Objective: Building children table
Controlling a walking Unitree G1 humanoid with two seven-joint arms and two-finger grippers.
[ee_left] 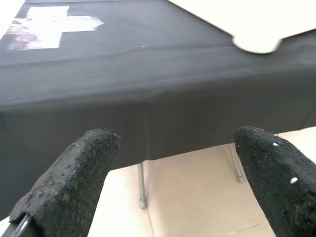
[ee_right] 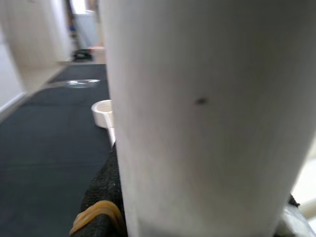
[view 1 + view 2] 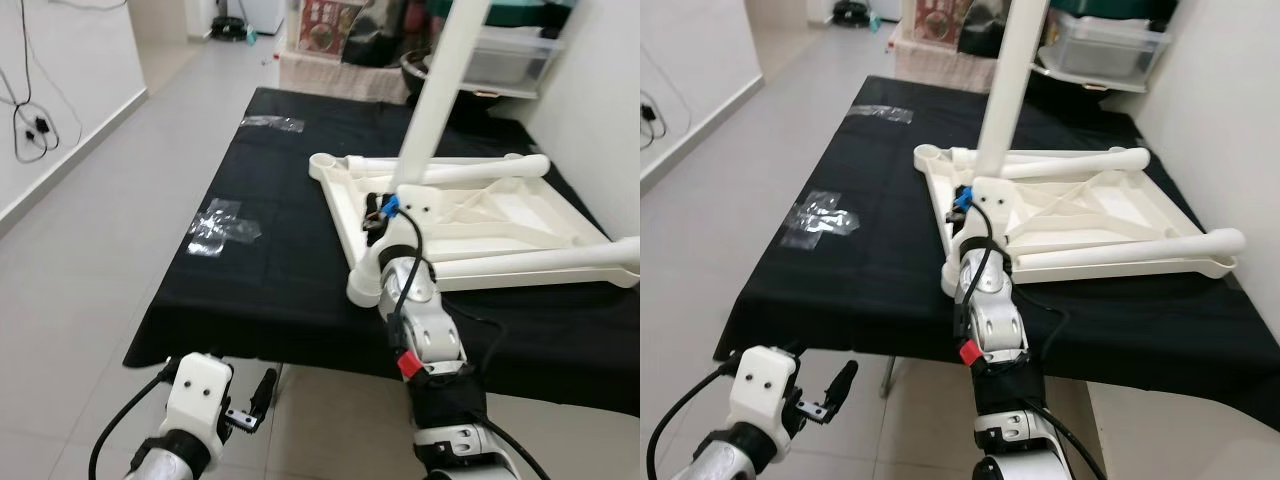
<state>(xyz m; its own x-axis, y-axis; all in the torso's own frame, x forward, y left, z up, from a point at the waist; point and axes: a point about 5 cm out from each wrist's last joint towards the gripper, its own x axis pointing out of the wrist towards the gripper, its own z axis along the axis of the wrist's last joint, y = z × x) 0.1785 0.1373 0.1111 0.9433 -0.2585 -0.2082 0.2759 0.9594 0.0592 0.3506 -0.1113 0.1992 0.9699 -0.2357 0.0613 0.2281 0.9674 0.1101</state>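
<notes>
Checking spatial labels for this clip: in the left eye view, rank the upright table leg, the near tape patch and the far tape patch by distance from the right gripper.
1. Upright table leg, at the right gripper.
2. Near tape patch, to its left.
3. Far tape patch, back left on the cloth.

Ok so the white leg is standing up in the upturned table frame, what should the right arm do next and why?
Probably keep twisting the upright white plastic leg into its corner socket. The right pincer grips its base on the upturned white table frame, while the left pincer hangs open below the black-covered table.
</notes>
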